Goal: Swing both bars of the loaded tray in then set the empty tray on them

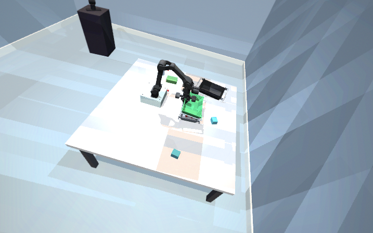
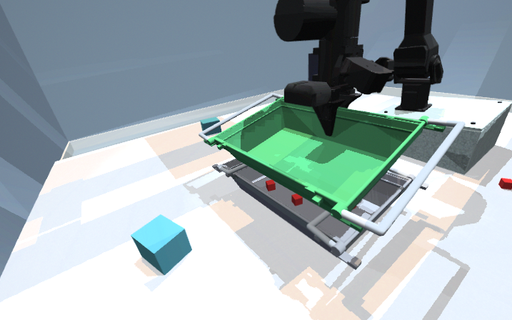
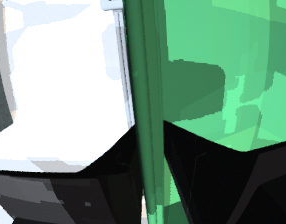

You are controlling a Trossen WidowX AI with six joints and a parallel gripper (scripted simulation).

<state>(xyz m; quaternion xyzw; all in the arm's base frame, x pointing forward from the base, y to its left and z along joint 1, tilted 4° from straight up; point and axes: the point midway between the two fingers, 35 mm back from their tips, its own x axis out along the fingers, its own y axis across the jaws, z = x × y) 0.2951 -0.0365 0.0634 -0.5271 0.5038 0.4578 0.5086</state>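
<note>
The empty green tray [image 1: 194, 107] [image 2: 289, 153] [image 3: 151, 75] hangs over the loaded grey tray [image 1: 189, 119] [image 2: 275, 206], its gripped long side higher than the opposite side. My gripper [image 1: 185, 101] [image 2: 330, 128] [image 3: 150, 128] is shut on its long side wall, one finger inside. Red blocks [image 2: 270, 185] [image 2: 296, 199] show in the grey tray. The grey tray's wire bars [image 2: 322, 237] [image 2: 237, 169] point inward; their middles are hidden under the green tray. Its contact with them cannot be seen. The green tray's own bars [image 2: 420, 176] [image 2: 238, 114] stick out past its ends.
A black tray [image 1: 212, 88] with wire bars lies at the back right. Two blue cubes [image 1: 214, 120] [image 1: 175, 153] [image 2: 161, 244] [image 2: 211, 126], a green block [image 1: 171, 79] and a loose red block [image 2: 506, 183] lie around. The arm stands on a grey base box [image 1: 153, 100] [image 2: 453, 146].
</note>
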